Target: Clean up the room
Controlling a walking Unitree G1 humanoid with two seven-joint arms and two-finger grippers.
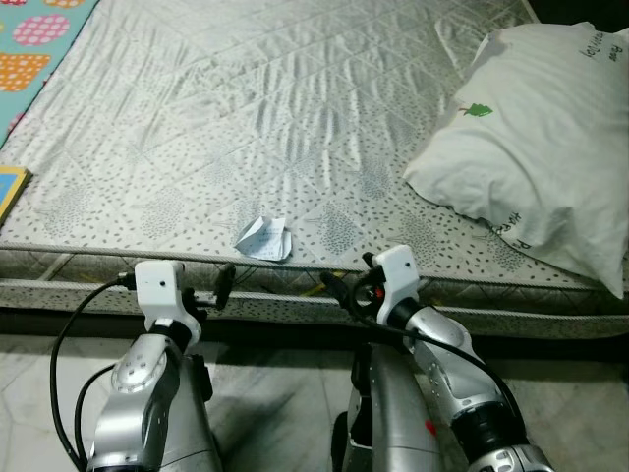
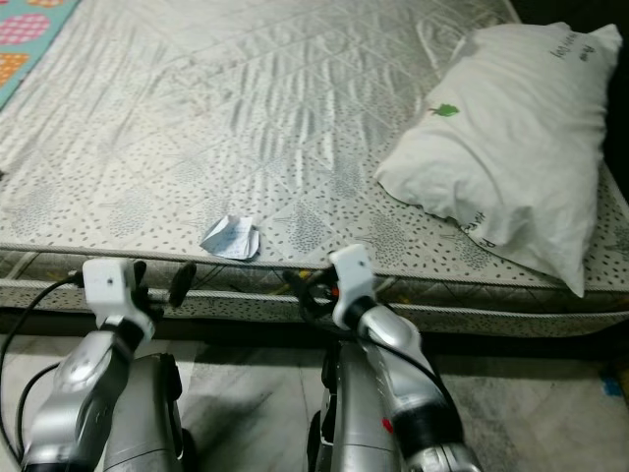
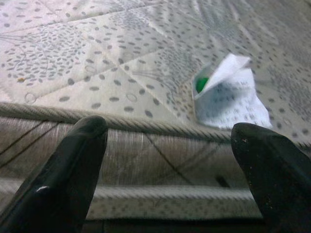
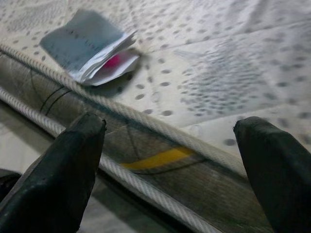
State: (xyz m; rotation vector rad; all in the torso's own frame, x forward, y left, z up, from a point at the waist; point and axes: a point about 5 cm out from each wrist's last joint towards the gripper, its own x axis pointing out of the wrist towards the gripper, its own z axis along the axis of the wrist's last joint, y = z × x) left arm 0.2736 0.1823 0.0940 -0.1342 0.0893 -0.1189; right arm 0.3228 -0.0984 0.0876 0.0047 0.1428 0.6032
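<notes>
I stand at the mattress (image 1: 295,108) edge with both arms raised, and the thing to clear is a crumpled paper scrap (image 1: 263,239) lying on the quilted cover just inside the near piped border. From my left gripper (image 1: 201,293) it sits at about one o'clock; from my right gripper (image 1: 339,287) at about eleven. Both grippers are spread wide and hold nothing, still short of the mattress side.

To take it well, I judge one gripper should go up and over the piped edge, then come down with a finger on either side of the scrap (it looks light and springy, so a slow close should keep it from skating away). The left seems the nearer choice.

Room is generous: bare cover lies all around the scrap, the pillow (image 1: 536,138) is well apart at two o'clock, and the patterned play mat (image 1: 34,44) stays far off at ten.
</notes>
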